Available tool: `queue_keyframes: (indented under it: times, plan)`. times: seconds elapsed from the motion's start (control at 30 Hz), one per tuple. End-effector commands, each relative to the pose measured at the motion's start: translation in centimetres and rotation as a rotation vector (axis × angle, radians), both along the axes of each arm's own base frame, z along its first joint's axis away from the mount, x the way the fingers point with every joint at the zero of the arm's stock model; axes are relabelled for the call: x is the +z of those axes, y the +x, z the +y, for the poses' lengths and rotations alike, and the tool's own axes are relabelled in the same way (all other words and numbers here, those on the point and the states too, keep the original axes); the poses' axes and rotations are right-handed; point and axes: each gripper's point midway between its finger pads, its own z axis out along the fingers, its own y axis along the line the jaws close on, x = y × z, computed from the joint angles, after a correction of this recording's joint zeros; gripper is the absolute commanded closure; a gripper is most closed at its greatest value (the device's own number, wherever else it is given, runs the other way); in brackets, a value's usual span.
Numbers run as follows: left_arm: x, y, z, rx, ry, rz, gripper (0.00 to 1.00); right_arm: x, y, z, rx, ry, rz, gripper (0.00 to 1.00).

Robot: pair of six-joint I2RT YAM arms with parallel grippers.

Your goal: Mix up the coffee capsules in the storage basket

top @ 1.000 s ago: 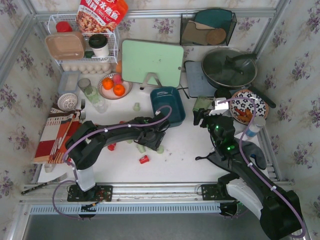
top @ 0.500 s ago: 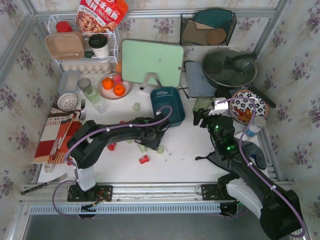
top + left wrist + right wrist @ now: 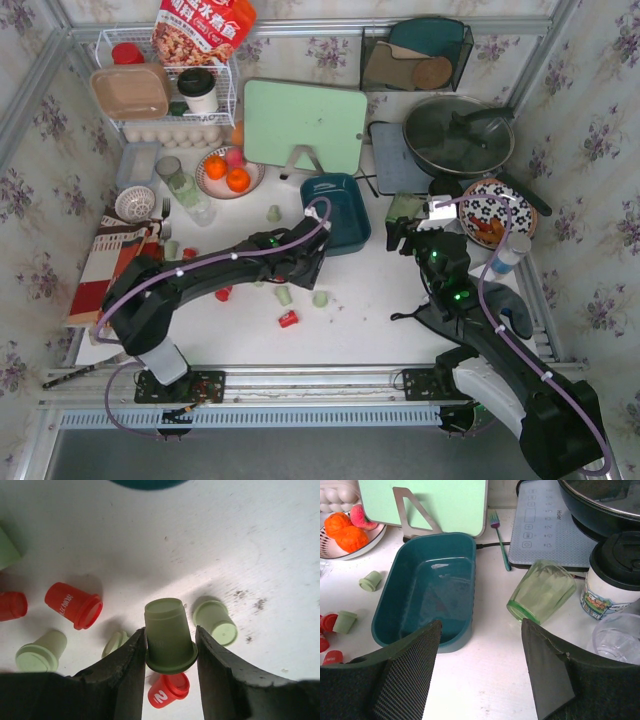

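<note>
Left gripper (image 3: 170,635): pressed in on a pale green tapered plastic capsule (image 3: 166,617), which is pinched at its flanged rim between the two dark fingers (image 3: 131,662).

Held capsule: seen from the left wrist with its shadow cast on the white table (image 3: 280,565) below, so it is judged to be lifted clear; from above it is hidden under the wrist, so its height cannot be confirmed.

What has changed: within the last second the left jaws were drawn in from a wider spread, and the left arm was swung up and towards the basket.

Dark teal rectangular plastic storage basket (image 3: 425,590): standing mid-table, just beyond the left gripper (image 3: 308,266); no capsule is seen inside it.

Loose capsules (image 3: 74,605): red and pale green, scattered on the table near the basket, most lying on their sides.

Right gripper (image 3: 480,670): spread wide, nothing held, poised to the right of the basket.

Meaning for the task: a pick appears to be completed; carrying and dropping into the basket is judged next, with nearly all capsules left to collect.
</note>
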Motion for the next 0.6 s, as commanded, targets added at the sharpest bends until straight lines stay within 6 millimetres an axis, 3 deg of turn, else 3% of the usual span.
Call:
queue_keyframes:
  times: [0.0, 0.3, 0.47, 0.57]
  plan:
    - [2.7, 1.3, -1.2, 0.002, -0.093, -0.089, 0.63, 1.0, 0.0, 0.8, 0.044, 0.018, -0.045, 0.28]
    - [7.4, 2.9, -1.9, -0.007, -0.226, -0.208, 0.64, 1.3, -0.5, 1.9, 0.119, 0.009, -0.098, 0.27]
    - [11.2, 6.3, -3.5, 0.016, -0.362, -0.305, 0.63, 0.9, -0.4, 1.8, 0.112, 0.009, -0.089, 0.27]
    - [11.9, 8.8, -4.5, 0.033, -0.379, -0.307, 0.62, 0.7, -0.3, 1.6, 0.095, 0.008, -0.081, 0.27]
